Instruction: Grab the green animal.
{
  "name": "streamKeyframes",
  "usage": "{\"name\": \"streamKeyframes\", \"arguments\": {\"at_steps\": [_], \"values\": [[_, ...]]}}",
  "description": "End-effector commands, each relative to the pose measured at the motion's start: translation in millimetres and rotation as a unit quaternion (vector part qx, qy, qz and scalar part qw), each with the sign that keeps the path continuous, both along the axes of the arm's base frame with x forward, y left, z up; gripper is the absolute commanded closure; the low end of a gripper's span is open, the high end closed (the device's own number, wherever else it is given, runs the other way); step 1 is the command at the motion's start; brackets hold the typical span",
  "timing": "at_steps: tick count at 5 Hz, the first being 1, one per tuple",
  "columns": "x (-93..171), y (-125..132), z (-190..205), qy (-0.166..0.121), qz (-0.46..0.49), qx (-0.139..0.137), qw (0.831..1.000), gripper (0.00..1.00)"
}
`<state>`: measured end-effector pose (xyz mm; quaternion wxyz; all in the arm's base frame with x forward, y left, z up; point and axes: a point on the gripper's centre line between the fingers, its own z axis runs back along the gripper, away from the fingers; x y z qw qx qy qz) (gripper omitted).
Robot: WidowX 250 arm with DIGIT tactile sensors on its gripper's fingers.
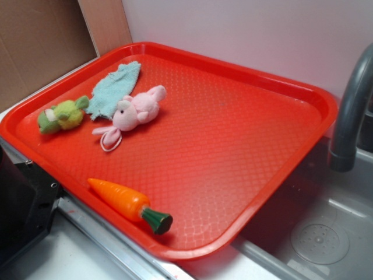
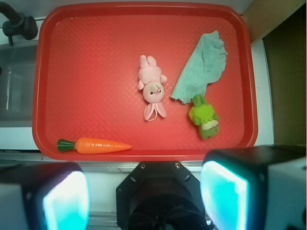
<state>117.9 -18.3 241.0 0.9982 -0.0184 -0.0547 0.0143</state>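
Fig.: pre-grasp stage, nothing held. Green animal (image 2: 204, 116) lying on red tray (image 2: 96, 57), near tray's edge on the cardboard-wall side, one end touching or just overlapping the corner of teal cloth (image 2: 202, 67). Pink bunny (image 2: 152, 88) beside it, apart; toy carrot (image 2: 93, 145) well apart along the near rim.

End effector (image 2: 144, 196) high above tray, jaws spread wide, empty; fingers (image 2: 223, 194) framing bottom of wrist view. Not visible in exterior view.

Key relation: in wrist view, target ahead of and to the right of the finger gap, roughly in line with the right-hand finger, i.e. off-centre. Est. next move: lateral shift toward that side plus forward reach, then descent.

Orientation: long axis near-vertical in wrist view w/ slight tilt; eared end toward cloth, other end toward near rim. Axis approx. perpendicular to jaw opening line, so closing across the narrow body looks feasible w/o much wrist rotation. Risk: snagging cloth corner.
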Motion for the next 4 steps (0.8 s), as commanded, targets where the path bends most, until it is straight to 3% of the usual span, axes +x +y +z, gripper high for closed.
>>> {"name": "streamKeyframes", "arguments": {"at_steps": [1,2,3,4], "values": [[0.0,0.0,0.0,0.0,0.0,0.0,1.0,0.0],[10.3,13.9,-22.0,0.001,-0.014,0.003,1.0,0.0],[23.5,27.2,-52.5,-0.006,-0.034,0.04,0.999,0.0],[33.5,43.1,-84.3,-0.01,-0.053,0.053,0.997,0.0]]}}
